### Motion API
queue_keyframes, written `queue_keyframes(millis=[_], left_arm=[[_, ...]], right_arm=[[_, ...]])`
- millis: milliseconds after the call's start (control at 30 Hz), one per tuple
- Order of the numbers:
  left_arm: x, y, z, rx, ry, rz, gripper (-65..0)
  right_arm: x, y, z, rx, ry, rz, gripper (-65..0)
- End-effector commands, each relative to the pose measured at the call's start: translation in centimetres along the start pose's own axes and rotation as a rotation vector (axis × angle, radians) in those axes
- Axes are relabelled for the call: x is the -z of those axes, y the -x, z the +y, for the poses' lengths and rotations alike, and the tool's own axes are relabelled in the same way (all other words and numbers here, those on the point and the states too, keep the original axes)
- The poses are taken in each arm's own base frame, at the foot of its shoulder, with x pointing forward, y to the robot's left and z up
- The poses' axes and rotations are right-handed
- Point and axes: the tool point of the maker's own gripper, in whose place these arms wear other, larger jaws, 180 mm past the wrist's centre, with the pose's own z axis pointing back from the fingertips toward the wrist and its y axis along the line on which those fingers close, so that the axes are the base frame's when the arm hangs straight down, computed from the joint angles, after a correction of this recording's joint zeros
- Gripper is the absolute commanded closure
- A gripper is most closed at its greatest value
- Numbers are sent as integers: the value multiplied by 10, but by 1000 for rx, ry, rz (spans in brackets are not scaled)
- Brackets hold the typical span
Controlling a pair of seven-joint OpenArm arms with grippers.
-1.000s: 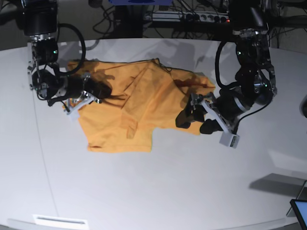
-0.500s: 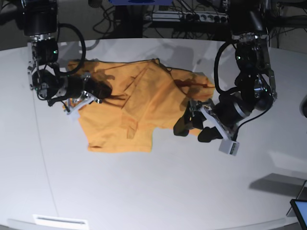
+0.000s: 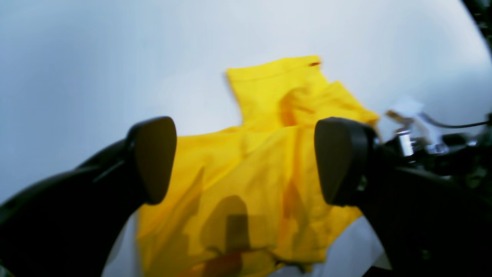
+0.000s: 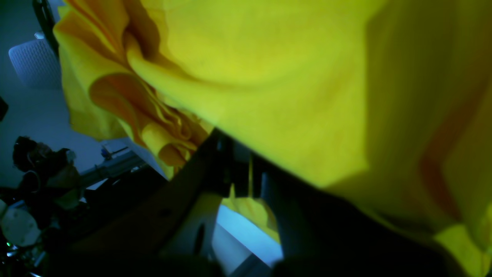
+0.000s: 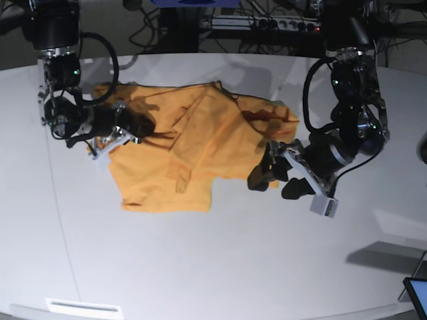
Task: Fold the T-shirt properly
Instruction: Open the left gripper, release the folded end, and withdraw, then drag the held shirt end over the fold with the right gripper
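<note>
White tabletop [image 5: 220, 260] is carrying the T-shirt [image 5: 193, 150], lying rumpled mid-table. Nearest, the left gripper [image 5: 275, 181] is hovering with jaws spread beside the hem, apparently ready to pinch. Farther off, the right gripper [image 5: 133, 127] is clenching bunched fabric, likely anchoring that edge.

Robotics lab or test cell. Large bare white worktop [image 5: 200, 267] with curved edge, two black robot arms mounted at far side. Behind it, dark background: power strip [image 5: 267, 24] and tangled cables [image 5: 280, 13] between the arms. Corner of screen [image 5: 417, 293] at near right edge. No domestic furnishings visible.
</note>
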Motion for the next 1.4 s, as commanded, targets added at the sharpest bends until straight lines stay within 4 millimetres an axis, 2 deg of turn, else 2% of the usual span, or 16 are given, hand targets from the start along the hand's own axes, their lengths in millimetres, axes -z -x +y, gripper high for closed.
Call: queue_keyframes(millis=[0, 133, 233, 333, 567, 700, 800, 933, 1133, 1233, 1367], left_arm=[[-4, -15, -2, 9, 10, -50, -544], [-8, -10, 4, -6, -7, -47, -544], [-6, -8, 1, -5, 1, -41, -544], [-7, -11, 2, -5, -1, -48, -544], [-8, -11, 5, -2, -14, -47, -544], [-8, -11, 6, -2, -16, -49, -544], [-8, -12, 6, -2, -16, -50, -544], [-9, -11, 9, 3, -24, -44, -544], [-3, 1, 25, -53, -41, -10, -544], [-2, 2, 26, -56, -42, -8, -544], [-7, -2, 30, -36, -55, -10, -544]], right_arm=[[-13, -4, -43, -20, 183, -13, -62], [-32, -19, -48, -19, 236, -87, -122], [-45, -26, -23, -33, 220, -138, -125], [-52, -23, 6, -101, 171, -134, -125], [-53, -28, 15, -117, 153, -170, -122], [-67, -34, 44, -196, 108, -232, -120], [-74, -40, 52, -226, 96, -286, -119], [-85, -33, 69, -285, 66, -320, -118], [-65, 2, 88, -300, -23, -203, -116], [-56, 17, 97, -331, -41, -158, -116], [-50, 26, 104, -340, -61, -133, -115]])
